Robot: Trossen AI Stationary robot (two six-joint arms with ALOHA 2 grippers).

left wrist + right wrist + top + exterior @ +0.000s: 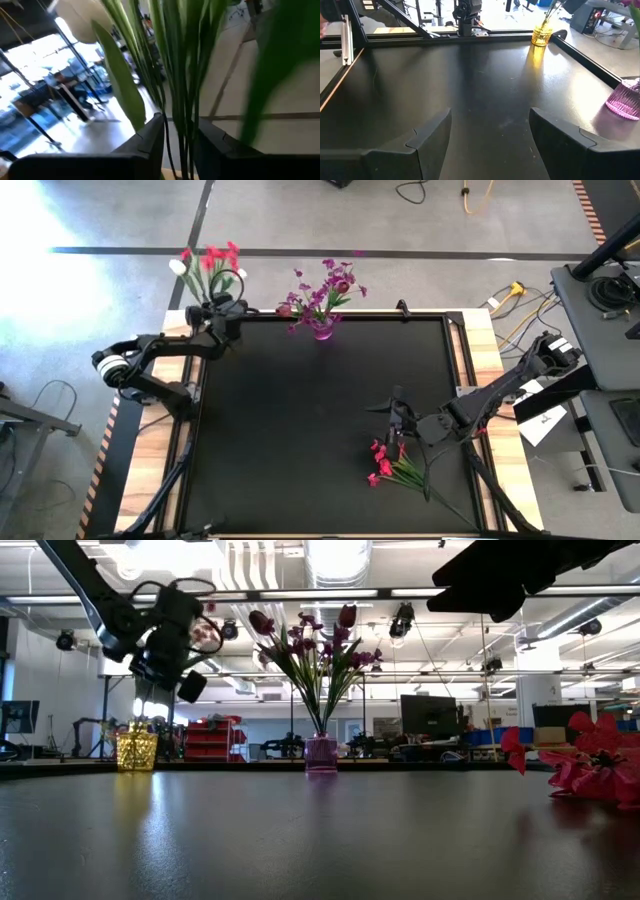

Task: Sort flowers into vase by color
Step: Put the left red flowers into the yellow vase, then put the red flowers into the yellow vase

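Observation:
My left gripper (215, 310) is at the table's far left corner, above the yellow vase (137, 750), shut on a bunch of green stems. Red-pink clusters (215, 258) and a white bloom (75, 20) stand above it. The purple vase (322, 330) at the far edge holds the purple-magenta sprays (315, 640). A red-pink spray (390, 465) lies flat on the table near the right near corner. My right gripper (398, 412) is open just beyond it, toward the far edge, holding nothing. My left gripper has several thin green stems (182, 125) pinched between its two fingers (150, 137). The fingers lie across the stems, coming from the table's left. The stems stand roughly upright, blooms above the fingers and lower ends toward the yellow vase.
The two vases stand along the far edge, the yellow vase (541, 35) at the left corner and the purple vase (625, 100) near the middle. The black mat (300, 430) between the arms is bare. A wooden rim (480, 350) frames the table.

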